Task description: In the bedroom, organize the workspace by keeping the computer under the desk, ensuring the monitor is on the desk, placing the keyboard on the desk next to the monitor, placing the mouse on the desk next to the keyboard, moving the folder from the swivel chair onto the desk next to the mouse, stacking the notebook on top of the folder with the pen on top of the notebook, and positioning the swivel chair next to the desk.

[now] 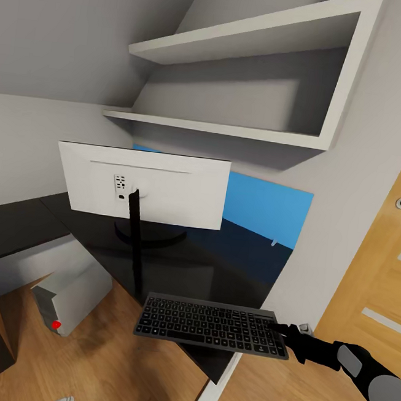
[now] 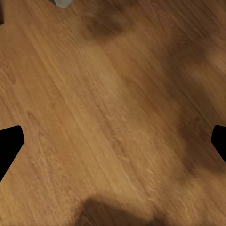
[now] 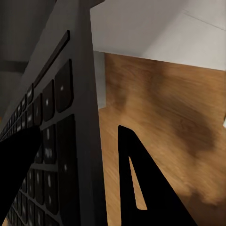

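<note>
The right pincer, a matte black two-fingered claw on a grey-jointed arm, is clenched on one short end of the keyboard, a slim dark-grey slab with rows of low black keys. It holds the keyboard level above the near edge of the desk, whose glossy black top mirrors the room. Beyond the pincer's load, the monitor stands on the desk, smooth white back showing, on a thin black stem and ring base. The boxy light-grey computer, red-dotted, sits under the desk. The left pincer is spread wide over grainy wooden floor.
</note>
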